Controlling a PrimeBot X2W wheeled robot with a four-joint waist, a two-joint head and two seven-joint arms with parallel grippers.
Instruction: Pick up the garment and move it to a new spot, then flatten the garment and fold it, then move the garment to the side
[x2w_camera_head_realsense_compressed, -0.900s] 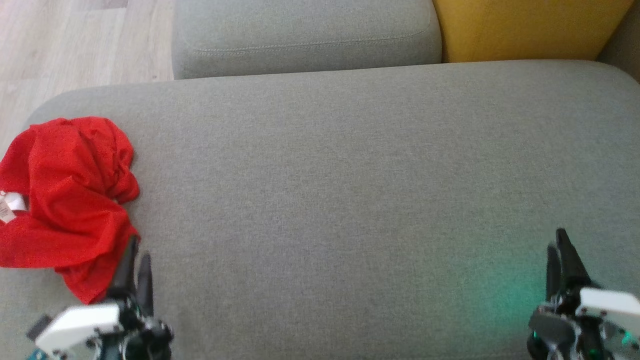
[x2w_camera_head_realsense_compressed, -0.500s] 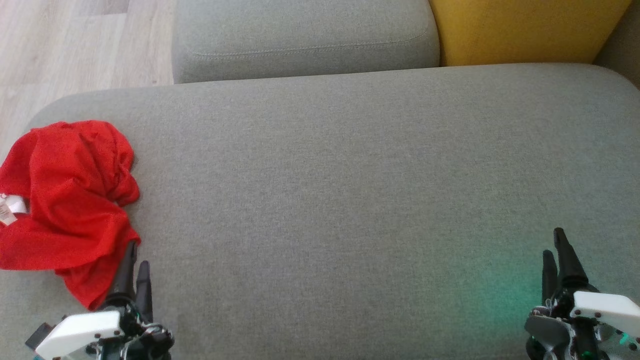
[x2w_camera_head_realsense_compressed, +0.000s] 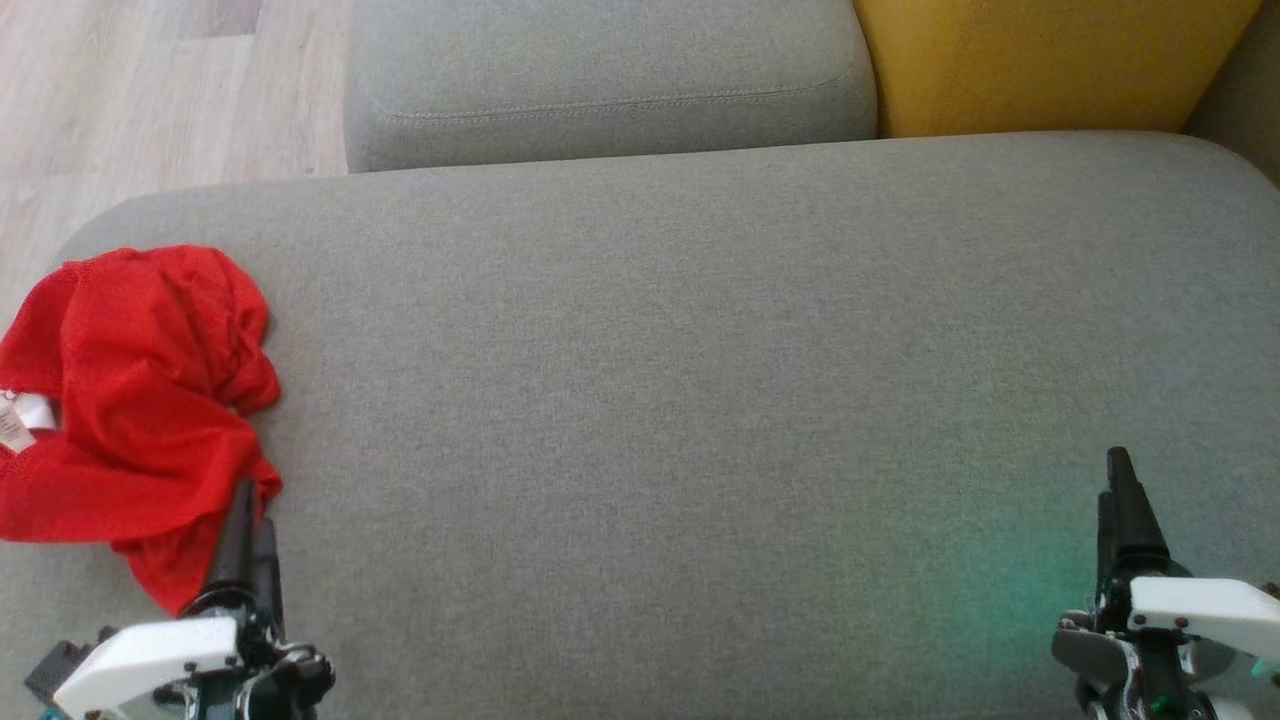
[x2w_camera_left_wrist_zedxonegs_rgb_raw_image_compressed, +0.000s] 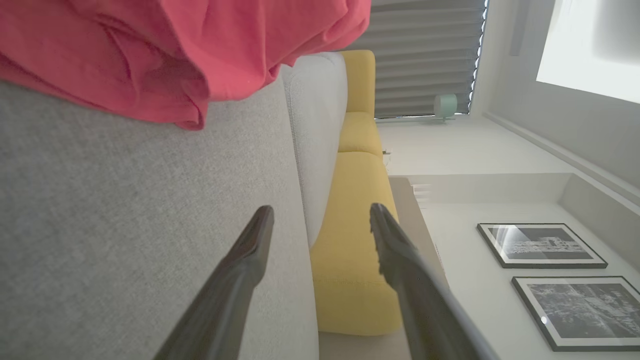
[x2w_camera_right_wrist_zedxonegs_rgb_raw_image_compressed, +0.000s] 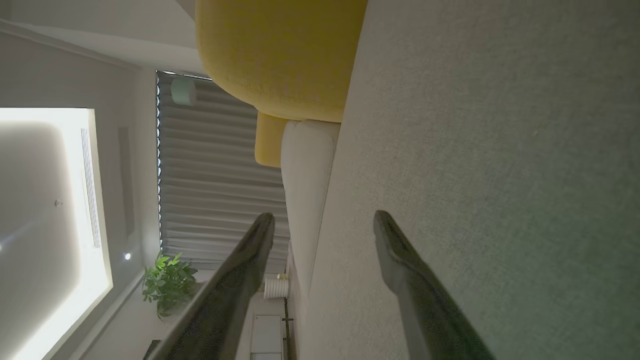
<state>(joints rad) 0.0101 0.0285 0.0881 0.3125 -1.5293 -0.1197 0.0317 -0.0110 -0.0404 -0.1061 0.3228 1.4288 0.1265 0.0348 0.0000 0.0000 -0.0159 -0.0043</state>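
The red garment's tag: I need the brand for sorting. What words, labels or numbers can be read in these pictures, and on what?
No text can be read.
White tag on the red garment: print too blurred.
Two framed pictures: pale marks, too small to read.

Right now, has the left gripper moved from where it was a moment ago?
Yes, a little. Against the crumpled red fabric garment, the left gripper has slid toward the robot's left, further over the cloth's near corner.

Red garment (x2w_camera_head_realsense_compressed: 130, 410), crumpled heap, white tag showing, at grey cushion's (x2w_camera_head_realsense_compressed: 700, 400) left end.
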